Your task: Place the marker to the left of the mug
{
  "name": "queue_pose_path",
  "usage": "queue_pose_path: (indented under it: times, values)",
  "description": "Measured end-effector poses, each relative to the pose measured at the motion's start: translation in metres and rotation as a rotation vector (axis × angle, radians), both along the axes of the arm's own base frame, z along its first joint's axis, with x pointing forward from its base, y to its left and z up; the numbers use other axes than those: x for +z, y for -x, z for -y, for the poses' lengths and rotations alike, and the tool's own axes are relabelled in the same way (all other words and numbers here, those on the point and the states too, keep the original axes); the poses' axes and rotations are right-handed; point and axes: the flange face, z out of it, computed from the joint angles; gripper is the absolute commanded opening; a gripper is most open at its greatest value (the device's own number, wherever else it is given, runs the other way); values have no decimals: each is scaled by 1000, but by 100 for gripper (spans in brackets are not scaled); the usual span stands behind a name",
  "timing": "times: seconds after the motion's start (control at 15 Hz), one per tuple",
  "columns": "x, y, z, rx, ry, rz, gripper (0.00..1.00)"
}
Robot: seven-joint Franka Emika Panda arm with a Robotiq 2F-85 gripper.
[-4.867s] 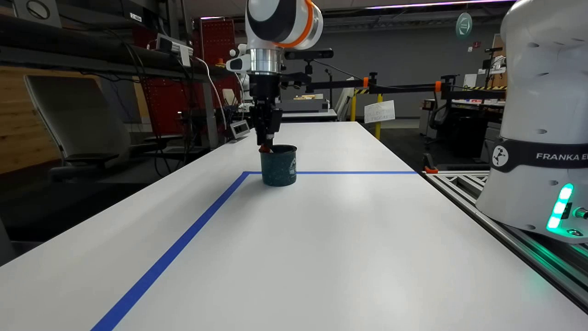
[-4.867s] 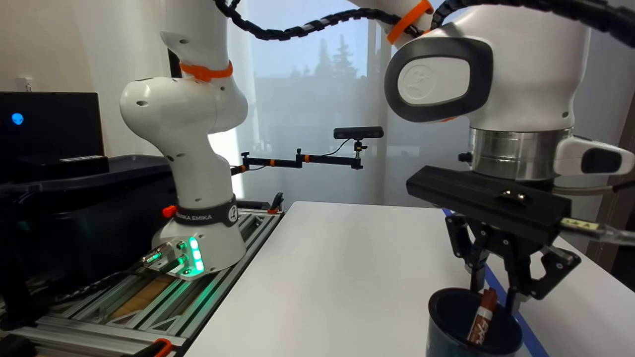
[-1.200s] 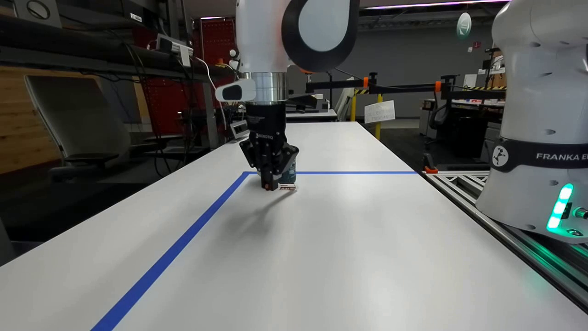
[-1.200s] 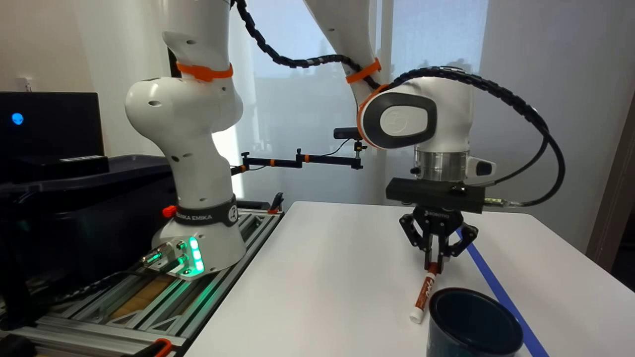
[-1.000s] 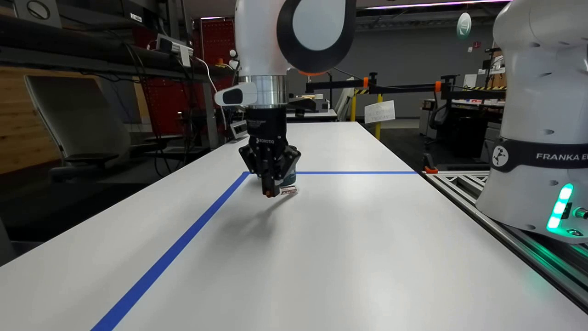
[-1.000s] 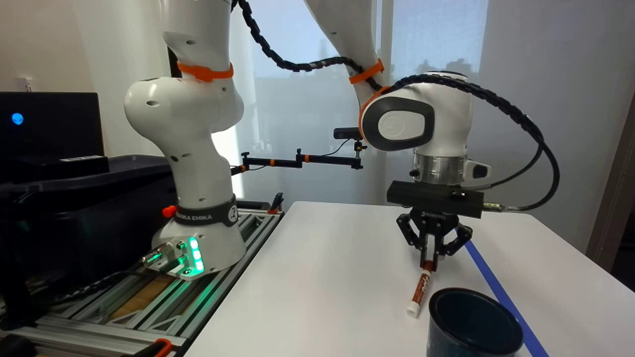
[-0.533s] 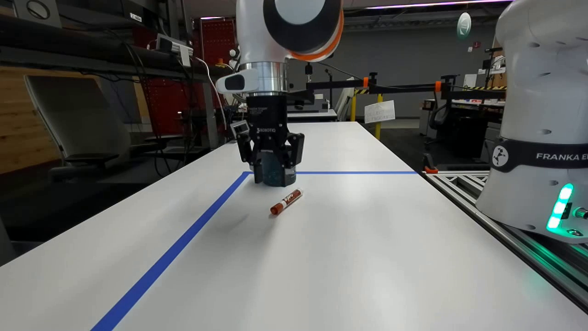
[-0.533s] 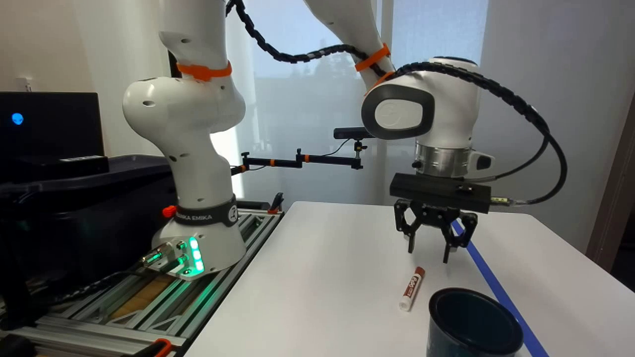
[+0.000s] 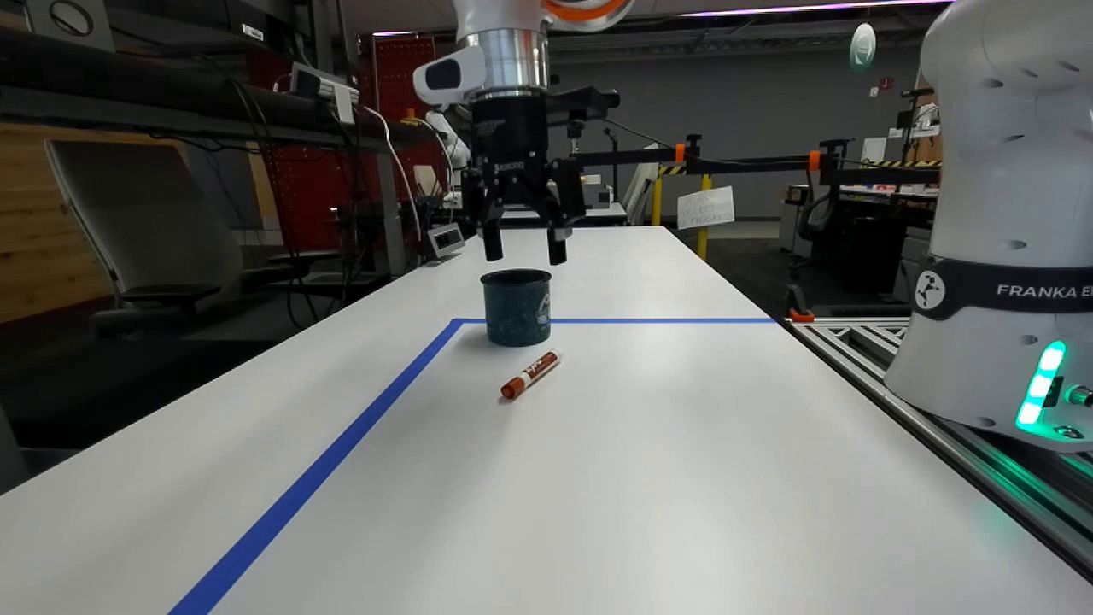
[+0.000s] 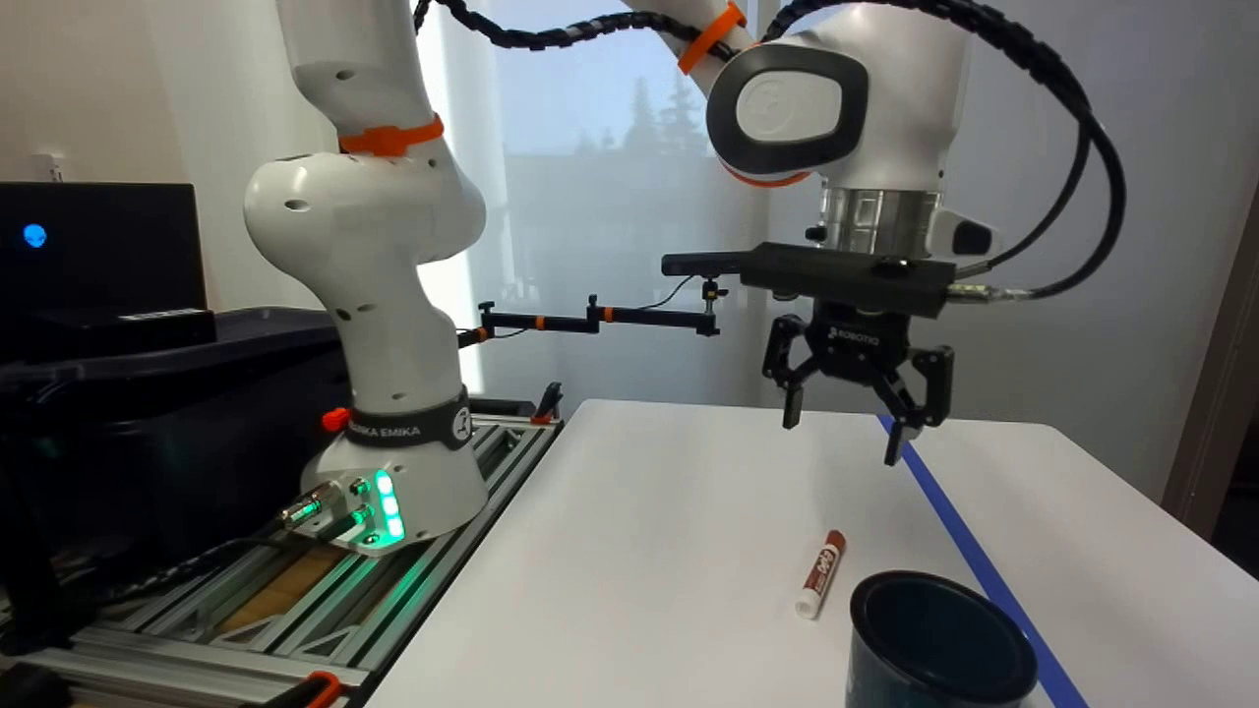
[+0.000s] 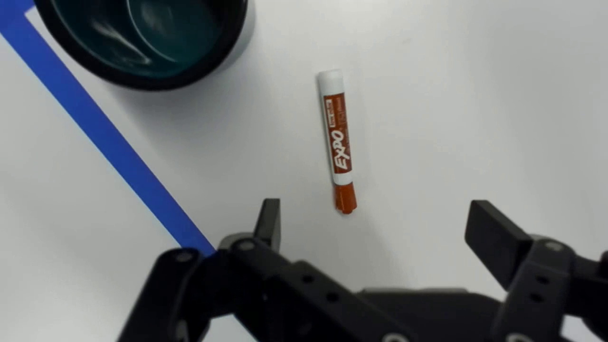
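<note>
The marker [image 10: 822, 573], red-brown with white bands and a white end, lies flat on the table beside the mug [image 9: 517, 309], not touching it. In the wrist view the marker [image 11: 338, 137] points its red cap toward my fingers, and the dark teal mug [image 11: 156, 42] is cut off by the top edge. No contents show inside the mug [image 10: 939, 639]. My gripper [image 9: 525, 256] hangs in the air above the table, higher than the mug's rim. Its fingers stand wide apart, and nothing is between them; the gripper [image 11: 374, 209] is open.
Blue tape [image 9: 341, 444] runs along the white table [image 10: 629, 551] and turns a corner by the mug. The robot's base [image 10: 403, 482] stands on a metal frame at the table's edge. A camera on a boom [image 10: 649, 317] reaches out behind the arm.
Earlier the marker stood in the mug; about a second ago the gripper was shut on it at the table. Since then the fingers opened, released it, and the gripper rose.
</note>
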Motion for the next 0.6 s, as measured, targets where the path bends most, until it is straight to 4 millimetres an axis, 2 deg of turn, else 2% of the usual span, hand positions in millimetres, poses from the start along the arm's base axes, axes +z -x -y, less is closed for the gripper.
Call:
queue_pose_path:
  times: [0.27,0.6]
  values:
    - [25,5,-7,-232,12,15,100]
    - [37,5,-16,-513,15,45,100]
